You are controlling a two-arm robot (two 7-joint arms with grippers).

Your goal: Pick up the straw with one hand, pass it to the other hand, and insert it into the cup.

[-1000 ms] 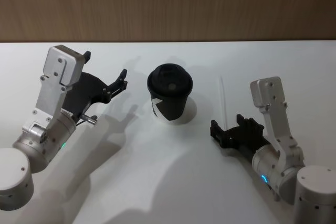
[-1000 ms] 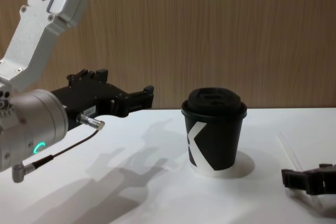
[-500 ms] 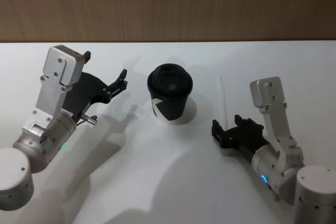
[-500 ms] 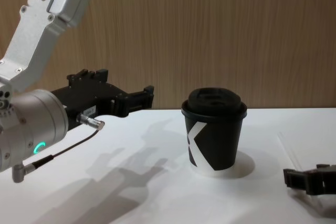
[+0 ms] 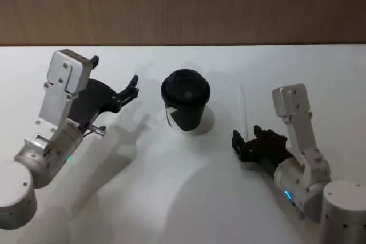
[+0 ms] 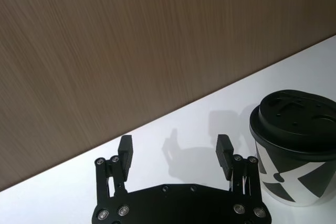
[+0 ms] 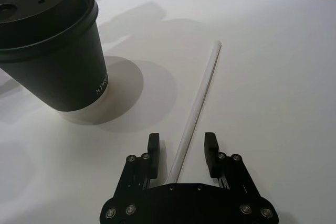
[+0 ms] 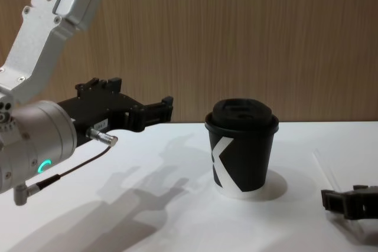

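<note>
the cup point(image 5: 185, 101) stands upright on the white table point(image 5: 171, 198), lid on, its white mark turned toward the robot. the straw point(image 5: 242, 107) lies flat on the table to the right of the cup, apart from it, running front to back alongside it.

the right gripper point(image 5: 246, 136) sits low at the table, right of the cup and nearer the robot, at the straw's near end. in the right wrist view its claw point(image 7: 181, 142) is released: the two black fingers point(image 7: 210, 142) stand apart with the straw point(image 7: 199, 98) passing between them, a gap showing on each side, so nothing is grasped. the cup point(image 7: 50, 45) stands off to one side of that straw.

the left gripper point(image 5: 115, 70) hangs above the table to the left of the cup, pointing toward it. its claw is released as well; in the left wrist view its fingers spread wide point(image 6: 173, 142) with only bare table between them, the cup point(image 6: 294, 145) just beyond one fingertip. in the chest view this gripper point(image 8: 159, 109) hangs at about lid height, left of the cup point(image 8: 242, 149), before a brown wooden wall point(image 8: 236, 28).
</note>
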